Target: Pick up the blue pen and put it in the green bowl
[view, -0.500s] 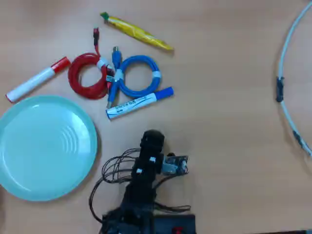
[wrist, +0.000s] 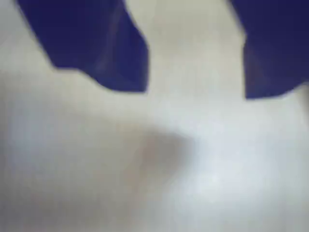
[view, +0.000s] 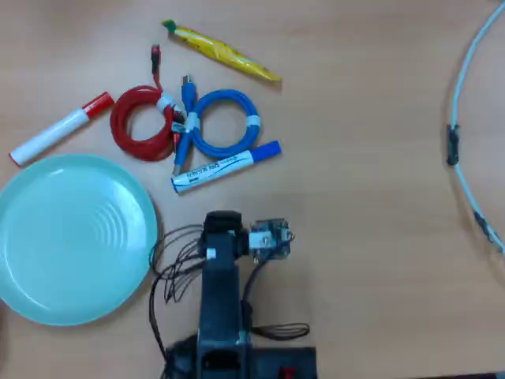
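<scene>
Two blue jaws of my gripper (wrist: 195,92) fill the top of the wrist view, spread apart with nothing between them over blurred pale surface. From overhead, my arm (view: 221,292) stands at the near counter (view: 379,197) edge, the green bowl (view: 39,268) beside it (left in that view). Beyond lies the blue pen (view: 225,166), touching the coiled blue cable (view: 223,122).

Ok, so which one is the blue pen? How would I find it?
In the overhead view, start at the big green bowl on the left. Just past its upper right edge, right below the coiled blue cable, lies the blue pen. It's white with a blue cap and dark writing, while the other pen has a red cap.
</scene>
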You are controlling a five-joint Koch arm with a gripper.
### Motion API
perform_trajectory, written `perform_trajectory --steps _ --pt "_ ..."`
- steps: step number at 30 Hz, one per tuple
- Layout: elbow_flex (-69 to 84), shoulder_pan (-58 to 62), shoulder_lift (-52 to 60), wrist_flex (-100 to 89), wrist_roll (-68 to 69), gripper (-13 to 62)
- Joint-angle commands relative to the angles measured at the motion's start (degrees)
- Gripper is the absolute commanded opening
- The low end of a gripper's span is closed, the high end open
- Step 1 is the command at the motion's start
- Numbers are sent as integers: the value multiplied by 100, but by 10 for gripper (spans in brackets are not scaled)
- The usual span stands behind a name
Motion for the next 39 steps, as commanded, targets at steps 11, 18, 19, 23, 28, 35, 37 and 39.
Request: perform_trajectory --steps 11,18,19,23,28,35,37,39 --pt "-2399 -229 -1503 1696 -316 229" --pt "-3059 -132 -1978 2276 -1213 334" --pt "-3138 -123 -2048 2320 -1257 338" --pt "-3366 -123 -2127 2408 -1494 340" --pt "-3489 -123 -2268 2487 -2435 340" --pt "-4201 -53 -2927 2558 -2900 340" --pt "-4614 -44 -3313 2725 -2927 339" --pt "-5001 18 -3709 2874 -2927 339"
